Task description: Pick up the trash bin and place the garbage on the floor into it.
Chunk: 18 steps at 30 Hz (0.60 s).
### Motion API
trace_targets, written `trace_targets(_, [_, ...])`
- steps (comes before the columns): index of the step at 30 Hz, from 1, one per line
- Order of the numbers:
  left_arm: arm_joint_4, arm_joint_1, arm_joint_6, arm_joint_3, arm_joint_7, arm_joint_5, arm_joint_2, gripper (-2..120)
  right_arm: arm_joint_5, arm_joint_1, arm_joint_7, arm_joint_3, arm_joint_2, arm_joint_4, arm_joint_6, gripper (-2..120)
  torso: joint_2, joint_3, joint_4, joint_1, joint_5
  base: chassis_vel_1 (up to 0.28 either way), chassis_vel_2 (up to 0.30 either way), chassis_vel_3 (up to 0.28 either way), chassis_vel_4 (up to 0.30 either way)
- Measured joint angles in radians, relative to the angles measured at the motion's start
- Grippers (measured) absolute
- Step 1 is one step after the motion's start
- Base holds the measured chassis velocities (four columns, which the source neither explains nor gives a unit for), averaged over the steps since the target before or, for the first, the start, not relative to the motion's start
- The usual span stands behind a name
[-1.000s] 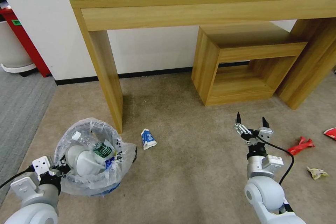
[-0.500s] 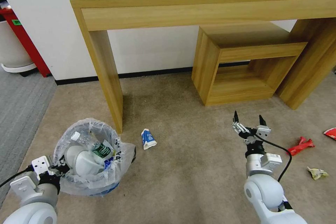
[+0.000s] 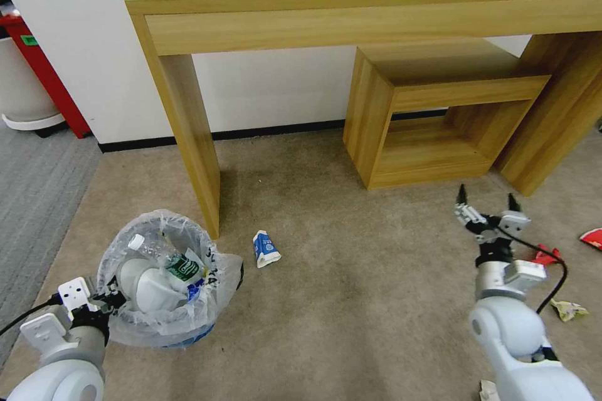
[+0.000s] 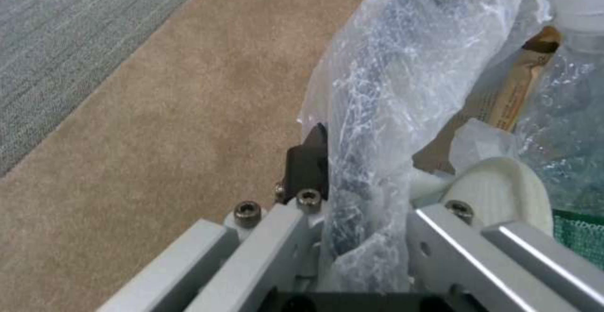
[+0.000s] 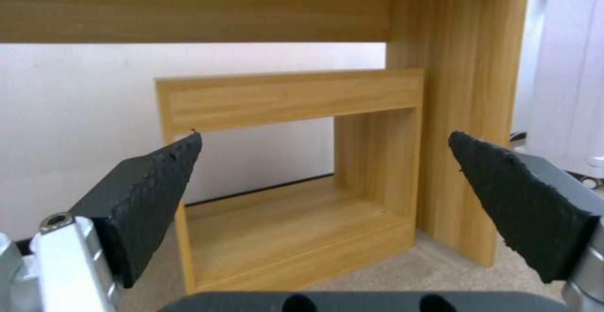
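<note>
Far left, the left gripper (image 3: 108, 298) is clamped on the near rim of the trash bin (image 3: 164, 276); the left wrist view shows a black finger (image 4: 309, 161) pressed against the crinkled bag liner, with the rim between the jaws. The bin stands on the beige carpet (image 3: 351, 301), just beside the leg of the long wooden table (image 3: 376, 12). Its blue base shows under the plastic. Inside it lie a green-label plastic bottle (image 3: 169, 260) and smooth white bowls or cups.

To the right of the bin, apart from it, a blue-white wrapper (image 3: 266, 249) lies on the carpet in front of the table leg.

Centre right, a low open wooden shelf unit (image 3: 439, 113) stands under the table against the wall.

Further right, the right gripper (image 3: 488, 198) is raised above the carpet with its jaws spread wide and nothing between them; the right wrist view has both black fingertips (image 5: 157, 180) pointing toward the shelf unit.

At the right edge, a red wrapper (image 3: 547, 255) lies on the carpet, partly hidden behind the right wrist. Another red piece (image 3: 591, 237) lies at the frame edge, and a crumpled yellowish scrap (image 3: 567, 309) lies nearer the robot.
</note>
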<state>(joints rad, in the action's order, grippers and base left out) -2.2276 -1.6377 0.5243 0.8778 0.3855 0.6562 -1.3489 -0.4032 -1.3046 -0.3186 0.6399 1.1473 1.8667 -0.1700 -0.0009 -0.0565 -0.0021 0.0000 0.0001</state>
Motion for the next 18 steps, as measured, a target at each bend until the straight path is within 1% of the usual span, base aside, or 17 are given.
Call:
trace_targets(5, [0.009, 0.009, -0.002, 0.000, 0.000, 0.000, 0.000, 1, -0.001, 0.013, -0.003, 0.025, 0.005, -0.012, 0.001, 100, 0.000, 0.000, 0.0000, 0.000, 0.0000, 0.000, 0.000, 0.000, 0.000])
trace_targets(12, [0.027, 0.028, -0.002, -0.001, 0.000, 0.004, 0.002, 1, 0.006, 0.027, -0.002, 0.062, -0.008, -0.032, -0.002, 100, 0.000, 0.000, 0.0000, 0.000, -0.0001, 0.000, 0.000, 0.000, 0.000])
trace_targets(18, [0.039, 0.039, -0.001, -0.004, 0.001, 0.005, 0.002, 1, 0.009, 0.020, 0.000, 0.066, -0.005, -0.030, -0.006, 100, 0.000, 0.000, 0.0000, 0.000, -0.0001, 0.000, 0.000, 0.000, 0.000])
